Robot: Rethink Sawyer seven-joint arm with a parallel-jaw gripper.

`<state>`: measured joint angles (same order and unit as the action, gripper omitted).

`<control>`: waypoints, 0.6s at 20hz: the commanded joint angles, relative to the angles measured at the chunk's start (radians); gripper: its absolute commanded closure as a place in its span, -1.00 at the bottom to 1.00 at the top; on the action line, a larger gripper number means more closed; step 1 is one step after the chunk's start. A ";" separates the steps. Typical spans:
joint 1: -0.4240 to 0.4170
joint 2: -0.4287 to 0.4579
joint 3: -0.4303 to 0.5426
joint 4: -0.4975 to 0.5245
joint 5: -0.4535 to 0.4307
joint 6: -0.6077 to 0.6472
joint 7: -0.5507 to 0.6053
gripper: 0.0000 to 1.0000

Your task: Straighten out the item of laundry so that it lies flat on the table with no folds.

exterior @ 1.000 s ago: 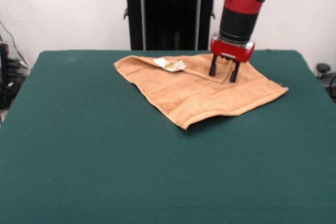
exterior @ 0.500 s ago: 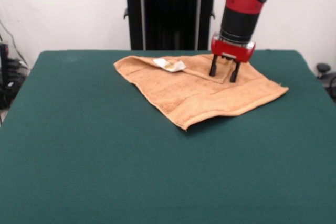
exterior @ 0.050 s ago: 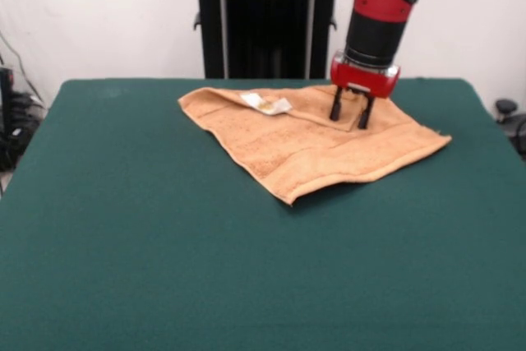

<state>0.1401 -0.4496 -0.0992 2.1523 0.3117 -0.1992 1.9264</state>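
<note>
The item of laundry [exterior @ 0.050 s ago: 308,141], an orange-tan towel, lies on the far half of the green table [exterior @ 0.050 s ago: 164,244]. Its far part is folded over the rest, and the folded flap ends in a corner near my gripper. A small white label [exterior @ 0.050 s ago: 267,103] lies on the flap's left part. My gripper [exterior @ 0.050 s ago: 349,118] points straight down with its two black fingers [exterior @ 0.050 s ago: 335,110] a little apart, straddling the flap's corner. The tips are at the cloth's surface. The gap between them looks narrower than before, and whether they pinch the cloth is unclear.
The towel's right corner [exterior @ 0.050 s ago: 444,139] reaches toward the table's right edge. Its near corner [exterior @ 0.050 s ago: 289,197] is slightly lifted and casts a shadow. Green felt stretches wide in front of the towel and to its left.
The two fingers have moved slightly closer together over the flap's corner. The arm and towel have hardly shifted.
</note>
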 commanded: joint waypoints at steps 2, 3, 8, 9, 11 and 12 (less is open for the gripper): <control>-0.029 0.213 0.047 -0.213 0.029 -0.018 0.129 1.00; -0.039 0.213 0.055 -0.214 0.021 -0.006 0.123 1.00; -0.030 0.210 0.049 -0.212 0.025 -0.015 0.142 1.00; -0.029 0.210 0.049 -0.212 0.025 -0.017 0.145 1.00; -0.048 0.208 0.071 -0.199 0.026 -0.036 0.178 1.00; -0.055 0.207 0.078 -0.197 0.022 -0.035 0.181 1.00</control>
<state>0.1353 -0.4473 -0.1072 2.1466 0.2871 -0.1990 1.9264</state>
